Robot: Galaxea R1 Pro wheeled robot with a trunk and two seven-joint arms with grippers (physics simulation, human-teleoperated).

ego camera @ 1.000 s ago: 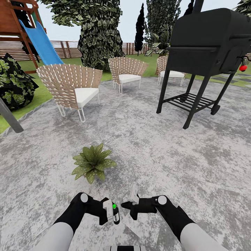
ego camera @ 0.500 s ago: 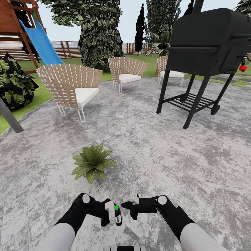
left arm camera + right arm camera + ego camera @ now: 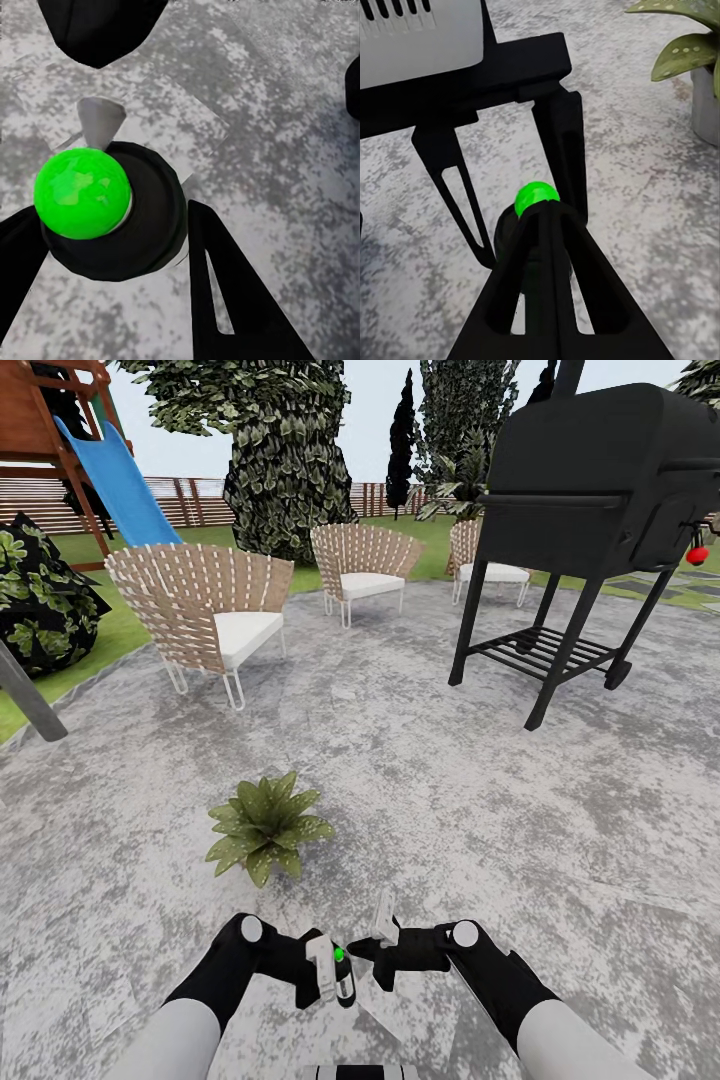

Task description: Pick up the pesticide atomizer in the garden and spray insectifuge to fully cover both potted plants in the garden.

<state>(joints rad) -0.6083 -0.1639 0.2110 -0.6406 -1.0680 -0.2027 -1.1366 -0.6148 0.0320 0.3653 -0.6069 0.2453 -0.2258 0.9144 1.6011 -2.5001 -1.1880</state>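
The pesticide atomizer (image 3: 342, 975) is a small dark bottle with a green-tipped head, held upright low over the grey paving. My left gripper (image 3: 328, 982) is shut on it. In the left wrist view the black fingers (image 3: 225, 300) flank the bottle (image 3: 142, 232) on both sides. My right gripper (image 3: 366, 952) hangs just right of the bottle, its fingers (image 3: 547, 292) together with nothing between them. One potted plant (image 3: 265, 826) sits on the paving just ahead and slightly left of my left gripper. Its leaves and grey pot (image 3: 706, 105) also appear in the right wrist view.
A black grill (image 3: 590, 490) on legs stands ahead to the right. Wicker chairs (image 3: 205, 610) (image 3: 362, 565) stand ahead to the left and centre. A blue slide (image 3: 118, 475), a dark bush (image 3: 40, 600), a leafy tree (image 3: 285, 450) and a slat fence (image 3: 190, 500) lie beyond on the lawn.
My left gripper has shifted slightly to the right with the atomizer, closing toward the right gripper. The right arm, the plant and the view have not moved.
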